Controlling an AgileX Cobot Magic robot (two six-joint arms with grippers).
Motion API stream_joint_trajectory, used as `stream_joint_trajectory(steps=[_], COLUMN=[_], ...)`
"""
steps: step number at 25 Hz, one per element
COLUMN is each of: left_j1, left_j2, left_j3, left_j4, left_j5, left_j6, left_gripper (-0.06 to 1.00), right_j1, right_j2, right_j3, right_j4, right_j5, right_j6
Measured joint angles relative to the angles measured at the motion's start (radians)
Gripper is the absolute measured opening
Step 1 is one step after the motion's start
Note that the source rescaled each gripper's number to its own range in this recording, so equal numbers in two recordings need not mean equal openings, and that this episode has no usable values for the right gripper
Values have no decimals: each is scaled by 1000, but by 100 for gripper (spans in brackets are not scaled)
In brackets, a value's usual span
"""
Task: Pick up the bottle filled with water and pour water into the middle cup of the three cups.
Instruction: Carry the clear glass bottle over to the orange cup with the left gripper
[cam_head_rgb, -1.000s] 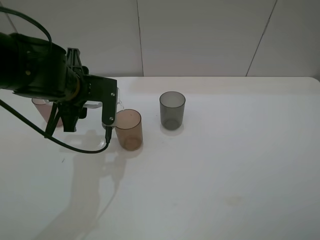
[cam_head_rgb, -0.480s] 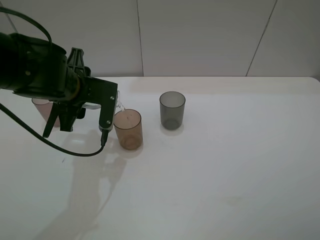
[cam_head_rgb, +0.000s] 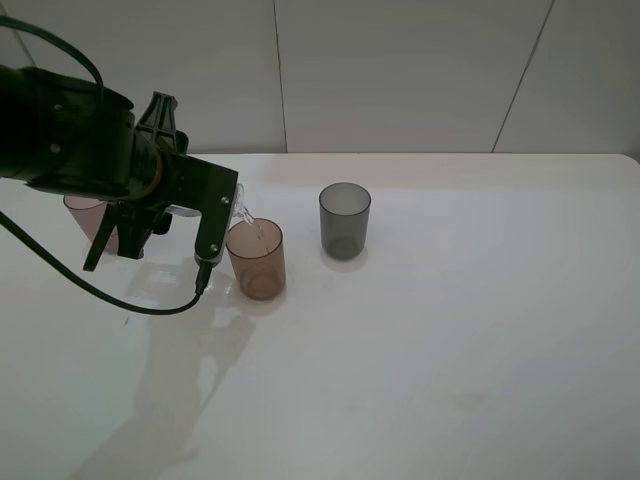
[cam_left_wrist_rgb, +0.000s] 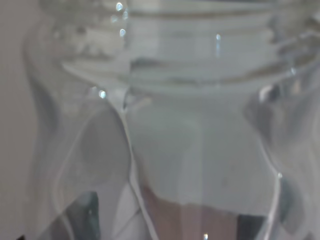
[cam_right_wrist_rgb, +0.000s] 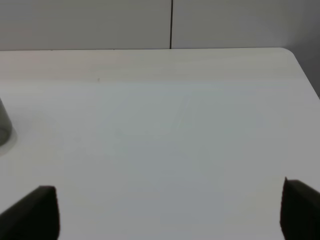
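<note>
1. White flat table (cam_head_rgb: 450, 330): the whole set-up stands on it. Status, as judged: pickup is done and the pour is under way. Left to do: finish the pour, then set the container down.
2. Black left gripper (cam_head_rgb: 218, 222), left of centre in the high view: jaws clamped tight on the small clear bottle (cam_head_rgb: 243, 209), which is lifted off the table and tipped over.
3. Right gripper (cam_right_wrist_rgb: 167, 212): fingertips wide apart, holding nothing.
4. Translucent amber plastic tumbler (cam_head_rgb: 257, 260), the middle cup: upright, just below the bottle's mouth. Its fill level is not readable. Smoky grey tumbler (cam_head_rgb: 344, 220) stands to its right, and the pinkish tumbler (cam_head_rgb: 82, 214) at far left is partly hidden by the arm.
5. The bottle's clear, ribbed body fills the left wrist view (cam_left_wrist_rgb: 165, 125).
</note>
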Motion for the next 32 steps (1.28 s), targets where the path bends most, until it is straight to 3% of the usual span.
stream_joint_trajectory(steps=[18, 32], left_j1=[0, 0], left_j2=[0, 0], left_j3=[0, 0], left_j4=[105, 142], left_j5=[-48, -49], left_j6=[1, 75], left_gripper=[1, 1], right_j1=[0, 0], right_j2=[0, 0], right_j3=[0, 0], right_j4=[0, 0], right_j5=[0, 0], right_j6=[0, 0])
